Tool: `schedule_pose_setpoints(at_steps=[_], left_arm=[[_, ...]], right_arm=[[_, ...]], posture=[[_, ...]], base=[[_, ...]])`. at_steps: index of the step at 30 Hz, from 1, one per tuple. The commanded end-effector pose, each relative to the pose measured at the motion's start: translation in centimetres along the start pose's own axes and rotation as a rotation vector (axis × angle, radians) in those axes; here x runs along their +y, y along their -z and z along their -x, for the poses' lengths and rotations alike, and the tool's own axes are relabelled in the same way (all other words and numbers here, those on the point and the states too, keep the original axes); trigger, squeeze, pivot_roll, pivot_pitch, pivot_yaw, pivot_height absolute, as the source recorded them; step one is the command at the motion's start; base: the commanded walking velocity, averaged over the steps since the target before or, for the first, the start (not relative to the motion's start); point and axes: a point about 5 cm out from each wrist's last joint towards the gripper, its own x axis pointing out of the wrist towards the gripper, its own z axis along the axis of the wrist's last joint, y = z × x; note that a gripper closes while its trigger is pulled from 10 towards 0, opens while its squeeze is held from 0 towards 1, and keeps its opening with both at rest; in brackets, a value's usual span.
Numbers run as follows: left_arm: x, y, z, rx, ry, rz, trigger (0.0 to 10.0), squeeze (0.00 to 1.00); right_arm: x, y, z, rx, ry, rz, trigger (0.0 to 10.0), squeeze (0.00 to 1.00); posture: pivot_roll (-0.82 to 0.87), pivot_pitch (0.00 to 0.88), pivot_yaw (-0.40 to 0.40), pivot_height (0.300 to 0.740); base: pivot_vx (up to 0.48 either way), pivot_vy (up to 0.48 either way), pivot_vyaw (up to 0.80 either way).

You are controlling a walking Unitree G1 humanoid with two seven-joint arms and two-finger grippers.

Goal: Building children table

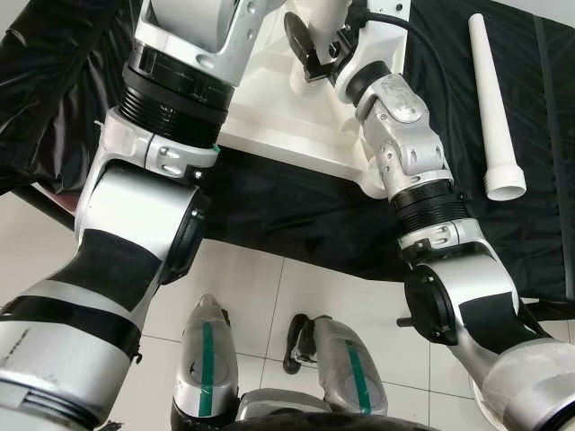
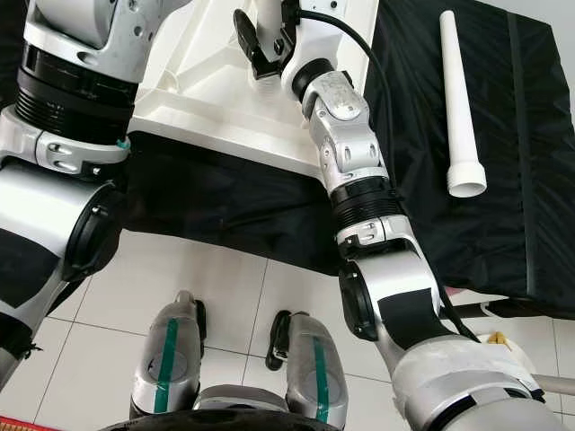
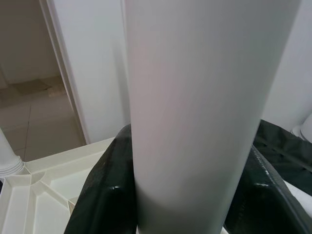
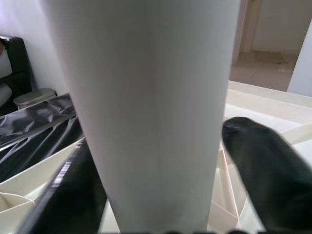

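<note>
Both hands at upright legs: left hand [image 3: 180, 195] clamped on leg [image 3: 195, 97], right hand [image 4: 156, 195] open around second leg [image 4: 146, 97], axes vertical over tabletop [image 1: 278, 117]; spare leg [image 1: 494, 99] lies nearer the right.

Silver arms with black ribbed joint rings and black patches — a black cable [image 2: 359, 49] on the right arm; green-striped silver legs [image 1: 205, 359].

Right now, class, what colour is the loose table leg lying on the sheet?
White. The loose leg lies on the black sheet, clearest in the right eye view.
</note>
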Motion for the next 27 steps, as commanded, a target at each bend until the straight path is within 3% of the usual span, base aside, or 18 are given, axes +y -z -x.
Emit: schedule_pose_setpoints(at_steps=[1, 2, 23, 24, 26, 27], left_arm=[[-0.2, -0.9, -0.1, -0.022, -0.029, -0.013, 10.0, 0.00], [-0.2, -1.0, -0.1, -0.022, -0.031, -0.015, 10.0, 0.00], [-0.7, -0.8, -0.1, -0.016, -0.011, -0.048, 10.0, 0.00], [-0.8, -0.9, 0.0, -0.038, 0.015, -0.031, 10.0, 1.00], [-1.0, -1.1, 0.1, -0.064, 0.043, -0.010, 10.0, 1.00], [-1.3, -1.4, 0.3, -0.098, 0.081, 0.040, 10.0, 1.00]], right_arm=[[-0.3, -0.2, -0.2, -0.009, 0.009, 0.015, 2.4, 0.00], [-0.1, -0.2, -0.2, -0.012, -0.002, 0.009, 0.0, 0.00], [-0.2, -0.5, -0.5, -0.055, -0.009, 0.015, 0.0, 0.00], [-0.2, -0.7, -0.5, -0.061, -0.009, 0.007, 10.0, 0.00], [-0.2, -0.7, -0.5, -0.063, -0.001, -0.002, 10.0, 0.00], [-0.4, -0.8, -0.6, -0.063, 0.020, -0.018, 10.0, 0.00]], posture=[[0.13, 0.024, -0.062, 0.740], [0.13, 0.025, -0.061, 0.740], [0.13, 0.040, -0.056, 0.740], [0.13, 0.043, -0.058, 0.740], [0.13, 0.045, -0.059, 0.740], [0.13, 0.048, -0.059, 0.740]], base=[[0.000, 0.000, 0.00], [0.000, 0.000, 0.00], [0.000, 0.000, 0.00], [0.000, 0.000, 0.00], [0.000, 0.000, 0.00], [0.000, 0.000, 0.00]])
